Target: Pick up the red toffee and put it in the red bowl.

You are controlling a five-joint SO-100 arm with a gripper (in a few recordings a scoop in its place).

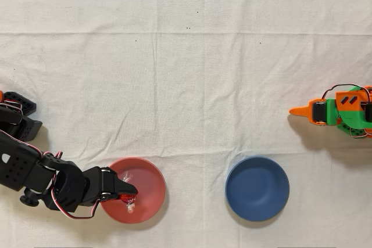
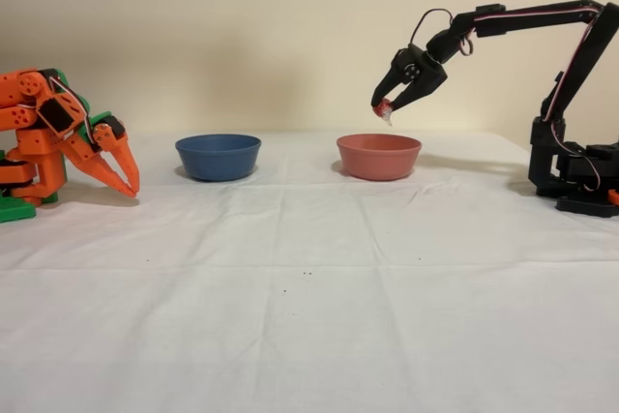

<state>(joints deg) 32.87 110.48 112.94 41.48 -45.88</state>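
My tool (image 2: 386, 107) is clamped on the red toffee (image 2: 384, 108), pinching it at the fingertips. In the fixed view I see it hanging in the air above the red bowl (image 2: 378, 156), clear of the rim. From overhead, the toffee (image 1: 130, 200) sits over the bowl's (image 1: 145, 184) inside. The blue bowl (image 1: 257, 188) stands well apart on the cloth-covered table (image 1: 186, 85), near the idle orange arm (image 1: 340, 111).

Open air between the red toffee (image 2: 384, 109) and the red bowl (image 2: 378, 156); blue bowl (image 2: 218, 157) well aside.
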